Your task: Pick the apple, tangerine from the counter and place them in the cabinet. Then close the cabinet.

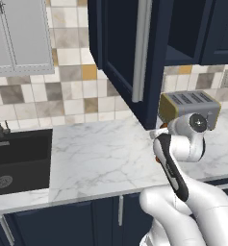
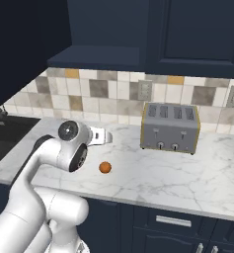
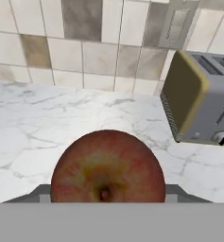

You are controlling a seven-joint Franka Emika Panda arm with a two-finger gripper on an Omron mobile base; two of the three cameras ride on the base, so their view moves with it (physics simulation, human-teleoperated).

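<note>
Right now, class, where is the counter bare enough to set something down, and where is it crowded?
Bare marble runs from the sink to the open cabinet door. More lies in front of the toaster, right of the tangerine. It is crowded where the gripper has the apple beside the toaster.

Counter point(image 1: 101, 158) of smooth white marble with grey veins; toaster point(image 2: 169, 128) seemingly brushed metal; apple point(image 3: 107, 165) smooth, mottled red skin.

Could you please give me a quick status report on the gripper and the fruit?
Gripper shut on apple, raised over the counter. Tangerine on the counter. Cabinet door open. Toaster beside, not blocking.
</note>
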